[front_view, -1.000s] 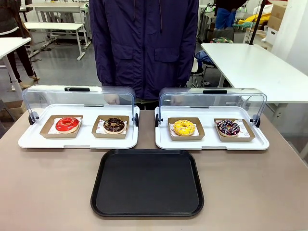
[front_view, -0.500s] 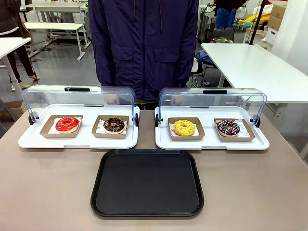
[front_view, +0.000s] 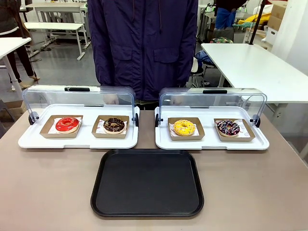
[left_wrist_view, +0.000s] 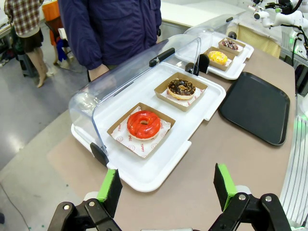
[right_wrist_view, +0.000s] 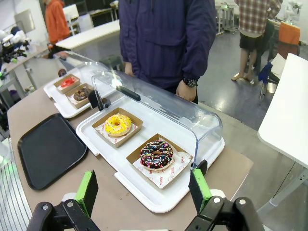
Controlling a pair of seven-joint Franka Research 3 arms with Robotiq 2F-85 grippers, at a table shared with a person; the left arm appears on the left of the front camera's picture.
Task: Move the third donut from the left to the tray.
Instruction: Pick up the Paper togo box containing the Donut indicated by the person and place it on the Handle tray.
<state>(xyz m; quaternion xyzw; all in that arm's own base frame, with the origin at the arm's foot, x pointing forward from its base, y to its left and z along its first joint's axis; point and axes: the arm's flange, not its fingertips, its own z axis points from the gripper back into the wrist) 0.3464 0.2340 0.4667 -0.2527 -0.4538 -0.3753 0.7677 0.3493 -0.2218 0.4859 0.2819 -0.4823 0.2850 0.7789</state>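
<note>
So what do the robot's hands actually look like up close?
Each one is a two-fingered claw. The left hand is made of black jointed links with round pivot pins, and each finger ends in a bright green pad. The right hand is built the same way, with a black linkage and green tips.

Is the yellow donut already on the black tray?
No, the yellow donut lies in its cardboard holder on a white tray, behind the black tray.
</note>
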